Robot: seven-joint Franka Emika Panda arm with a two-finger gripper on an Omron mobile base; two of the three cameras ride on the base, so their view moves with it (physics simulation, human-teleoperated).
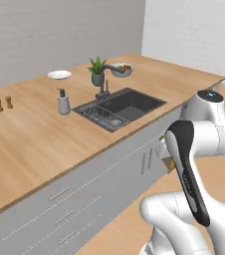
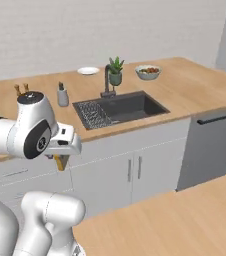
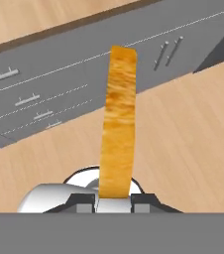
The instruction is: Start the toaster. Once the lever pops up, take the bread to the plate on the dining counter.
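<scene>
The bread (image 3: pixel 118 124) was pinched edge-on between the fingers of the gripper (image 3: pixel 115 198), its long side sticking straight out from them over the floor in front of the grey cabinets (image 3: pixel 59 94). In the right base view the gripper (image 2: pixel 61 159) was held low, below the edge of the dining counter (image 2: pixel 195 90). The plate (image 2: pixel 88 71) sat well away, past the sink (image 2: pixel 120 107), probably near the far edge.
</scene>
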